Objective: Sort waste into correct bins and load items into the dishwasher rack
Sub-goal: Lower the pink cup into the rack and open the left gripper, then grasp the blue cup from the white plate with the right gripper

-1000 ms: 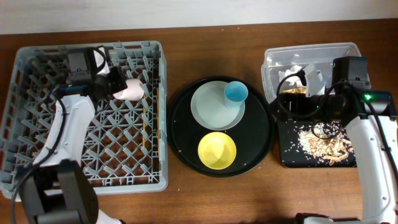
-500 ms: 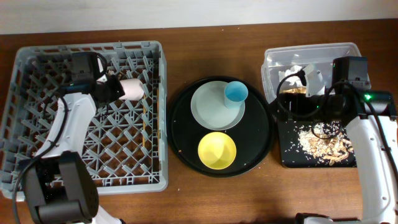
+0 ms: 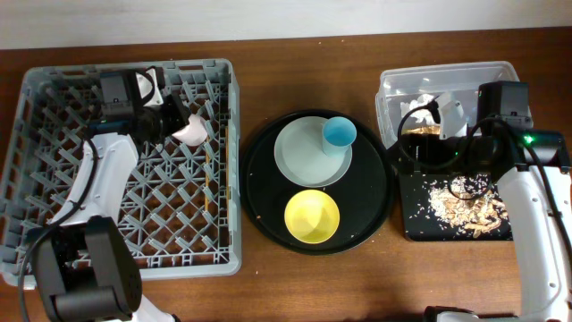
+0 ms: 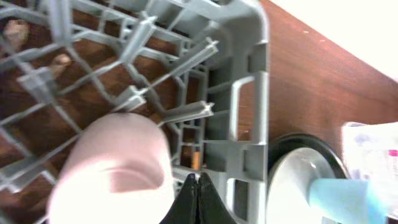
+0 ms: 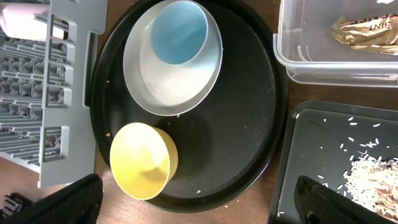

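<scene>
The pink cup (image 3: 189,132) (image 4: 118,162) lies tilted among the pegs near the far right of the dishwasher rack (image 3: 54,224). My left gripper (image 3: 168,118) (image 4: 198,180) is shut right beside it, tips together with nothing between them. The thin chopsticks (image 3: 208,170) lie in the rack. The light-blue cup (image 3: 339,132) (image 5: 180,31) stands on the grey-green plate (image 3: 302,159), and the yellow bowl (image 3: 312,216) (image 5: 142,160) sits in front of the plate. My right gripper (image 5: 199,202) hangs wide open and holds nothing. The clear bin (image 3: 447,76) holds a tissue (image 3: 429,97) and a foil wrapper (image 5: 364,31). Food scraps (image 3: 465,201) lie in the black bin (image 3: 420,224).
The plate and the bowl rest on a large round black tray (image 3: 259,179) between the rack and the bins. The rack's tall right wall (image 4: 249,93) stands between the pink cup and that tray. Loose crumbs dot the round tray and the wood beside it.
The pink cup has turned and tipped among the pegs, and my left gripper has shifted slightly beside it. The right arm has not moved.
</scene>
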### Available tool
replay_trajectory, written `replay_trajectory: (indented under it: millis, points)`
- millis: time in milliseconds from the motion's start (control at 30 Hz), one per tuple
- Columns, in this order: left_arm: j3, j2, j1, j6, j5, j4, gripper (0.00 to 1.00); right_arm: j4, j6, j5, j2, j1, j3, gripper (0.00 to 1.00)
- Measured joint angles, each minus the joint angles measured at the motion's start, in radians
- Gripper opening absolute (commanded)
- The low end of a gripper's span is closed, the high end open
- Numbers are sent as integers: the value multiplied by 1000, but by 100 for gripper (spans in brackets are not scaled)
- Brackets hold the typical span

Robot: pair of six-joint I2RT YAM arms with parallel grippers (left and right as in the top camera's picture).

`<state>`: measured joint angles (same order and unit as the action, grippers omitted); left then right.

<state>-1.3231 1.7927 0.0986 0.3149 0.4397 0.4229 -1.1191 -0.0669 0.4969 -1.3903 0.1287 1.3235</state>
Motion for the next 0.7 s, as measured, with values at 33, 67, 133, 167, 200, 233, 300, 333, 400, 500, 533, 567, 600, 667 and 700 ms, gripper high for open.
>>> replay_trajectory:
  millis: [33, 67, 133, 167, 200, 233, 300, 333, 400, 500, 533, 567, 600, 667, 700]
  points:
    - [0, 0, 0, 0, 5, -1, 1, 0, 0, 0, 0, 0, 0, 99]
    - [0, 0, 0, 0, 24, -4, 2, 0, 0, 0, 0, 0, 0, 99]
    - [0, 0, 0, 0, 40, -22, 10, 0, 0, 0, 0, 0, 0, 99]
    - [0, -2, 0, 0, 43, -23, 19, 0, 0, 0, 0, 0, 0, 99]
    - [0, -8, 0, 2, 44, -21, 33, 0, 0, 0, 0, 0, 0, 99]
    - [0, -22, 0, 10, 45, -17, 61, 0, 0, 0, 0, 0, 0, 99]
    - [0, -125, 0, 6, 51, -11, 99, 0, -1, 0, 0, 0, 0, 99]
    - [0, -168, 0, 8, 51, 3, 99, -1, 0, 0, 0, 0, 0, 99]
    - [-3, -261, 0, 10, 56, 26, 99, 5, 0, 0, 0, 0, 0, 99]
    - [-4, -280, 0, 10, 59, 54, 99, 50, 0, 1, 0, 0, -1, 99]
    - [-4, -278, 0, 11, 58, 66, 99, 50, 0, 21, 0, 0, -1, 99]
    - [-4, -278, 0, 10, 58, 67, 99, 48, 0, 56, 0, 0, -1, 98]
    - [-4, -278, 0, 10, 58, 67, 99, 47, 0, 109, 0, 0, -1, 81]
    - [-4, -278, 0, 10, 58, 67, 99, 55, 3, 206, 0, -10, -1, 66]
    - [-4, -278, 0, 10, 59, 68, 99, 71, 3, 243, 0, -41, -1, 63]
